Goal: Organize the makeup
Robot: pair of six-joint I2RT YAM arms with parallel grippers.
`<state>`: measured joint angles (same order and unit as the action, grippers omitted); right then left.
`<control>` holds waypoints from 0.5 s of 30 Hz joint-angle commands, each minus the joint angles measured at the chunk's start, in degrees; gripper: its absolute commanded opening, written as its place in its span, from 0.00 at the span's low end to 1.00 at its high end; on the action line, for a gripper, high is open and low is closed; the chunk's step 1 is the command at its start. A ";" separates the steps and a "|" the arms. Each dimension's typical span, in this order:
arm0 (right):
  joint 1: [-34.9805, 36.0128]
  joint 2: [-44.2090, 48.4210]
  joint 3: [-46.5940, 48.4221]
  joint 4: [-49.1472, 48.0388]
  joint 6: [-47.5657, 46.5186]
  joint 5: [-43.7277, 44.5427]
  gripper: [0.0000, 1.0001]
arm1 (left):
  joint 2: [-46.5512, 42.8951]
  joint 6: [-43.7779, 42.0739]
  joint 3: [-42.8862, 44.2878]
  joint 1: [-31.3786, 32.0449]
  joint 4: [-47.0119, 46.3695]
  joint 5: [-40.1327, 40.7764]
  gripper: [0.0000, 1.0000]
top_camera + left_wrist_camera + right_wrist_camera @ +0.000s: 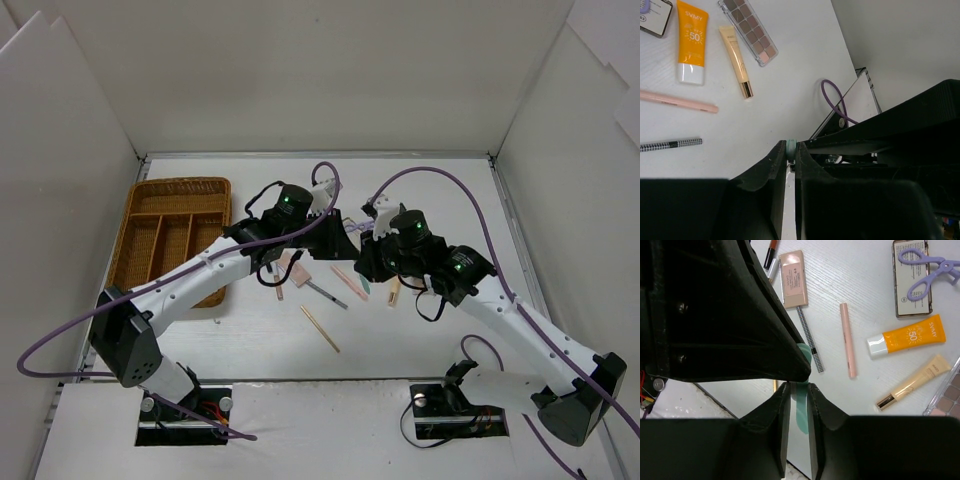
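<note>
Left gripper point(791, 149) clenched on the tip of a slim teal item point(799, 412), bottom center of left wrist view. Right gripper point(796, 388) letting go of the same teal item, lower center of right wrist view. Orange tube point(910, 337), beige tube point(912, 382), pink pencil point(847, 340) and purple curler point(927, 270) lie loose on white table point(860, 270), right side of frame. Wicker tray point(170, 240) upper left in top view.

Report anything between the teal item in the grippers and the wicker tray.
A flat beige pack, a small brown stick and a checkered pencil lie between the teal item and the wicker tray. The left arm also spans that stretch, crossing the tray's right side and hiding the table beneath it.
</note>
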<state>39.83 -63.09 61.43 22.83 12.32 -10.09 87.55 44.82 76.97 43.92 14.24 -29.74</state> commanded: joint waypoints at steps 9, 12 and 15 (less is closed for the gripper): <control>0.68 3.32 0.01 -4.02 0.17 5.15 0.75 | -6.24 -10.44 1.34 -6.63 11.99 6.26 0.00; 0.42 4.46 -0.96 -3.85 -0.45 7.79 0.78 | -8.53 -17.64 3.01 -11.30 22.47 11.44 0.00; 0.07 5.52 -2.27 -3.41 -0.54 9.38 0.79 | -9.41 -24.39 4.76 -18.68 31.51 17.86 0.00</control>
<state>40.16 -59.07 60.03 22.04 12.47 -4.58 81.41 30.35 77.58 29.95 34.41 -19.38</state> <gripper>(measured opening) 0.790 0.046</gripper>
